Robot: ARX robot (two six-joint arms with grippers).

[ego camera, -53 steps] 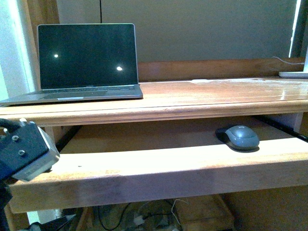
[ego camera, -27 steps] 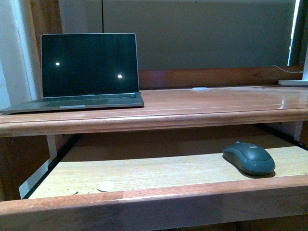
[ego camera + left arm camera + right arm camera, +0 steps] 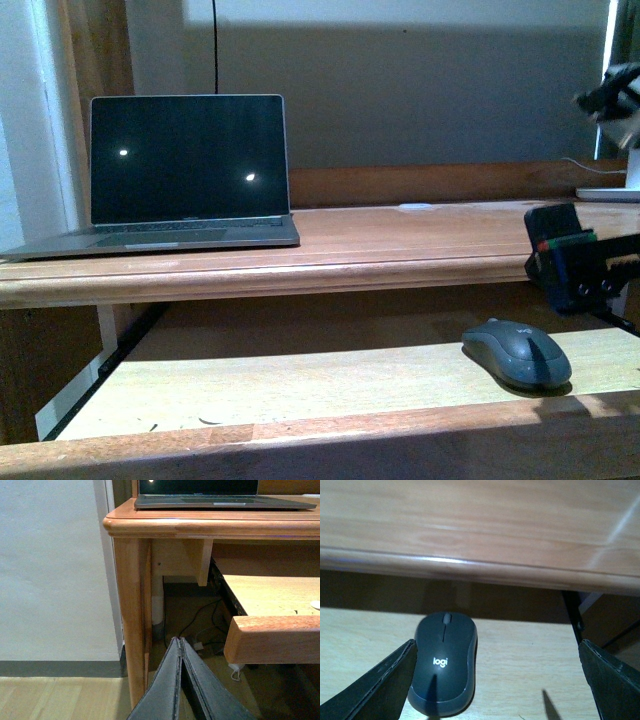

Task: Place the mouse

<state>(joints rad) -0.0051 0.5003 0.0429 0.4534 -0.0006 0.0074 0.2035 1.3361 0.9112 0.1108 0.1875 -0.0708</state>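
Wood is filling my front view: the desk [image 3: 400, 240] is carrying the open laptop [image 3: 188, 160] at its left, and on the pull-out tray [image 3: 300, 385] below, the mouse [image 3: 517, 353] is lying at the right end. Half a second ago neither arm was showing here. Now my right gripper [image 3: 578, 262] is hanging at the right edge, above the mouse and apart from it. The mouse is lying where it was.

In the left wrist view my left gripper [image 3: 178, 647] is pointing into the gap between the desk's leg and the tray's front edge. Its jaws are pressing flat together and holding nothing.

In the right wrist view my right jaws are standing wide apart and gripping nothing. The mouse [image 3: 443, 662] is sitting between the fingers [image 3: 377, 687] on the tray, just beside one and well apart from the other.
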